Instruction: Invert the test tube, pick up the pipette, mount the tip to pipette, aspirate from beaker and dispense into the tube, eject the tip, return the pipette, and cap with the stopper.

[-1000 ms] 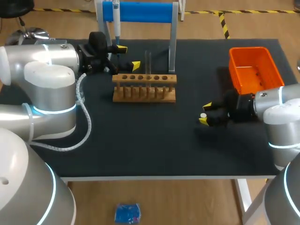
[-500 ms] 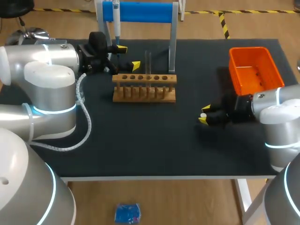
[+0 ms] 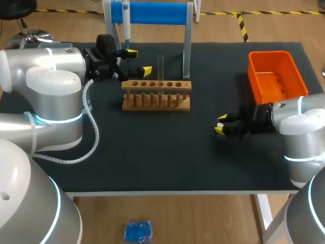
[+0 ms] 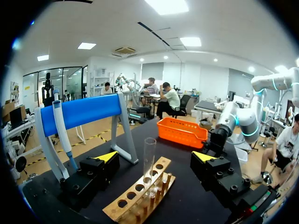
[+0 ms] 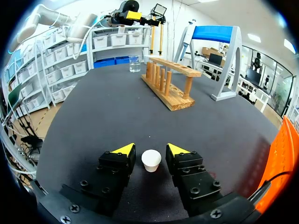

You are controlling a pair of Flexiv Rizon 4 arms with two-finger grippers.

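Bright even overhead light, soft shadows on dark table [image 3: 152, 152]

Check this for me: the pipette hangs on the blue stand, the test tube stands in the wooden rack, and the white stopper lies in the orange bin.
One error: the right wrist view shows the white stopper on the black table, between the right gripper's open fingers, not in the orange bin. The pipette and test tube are as stated.
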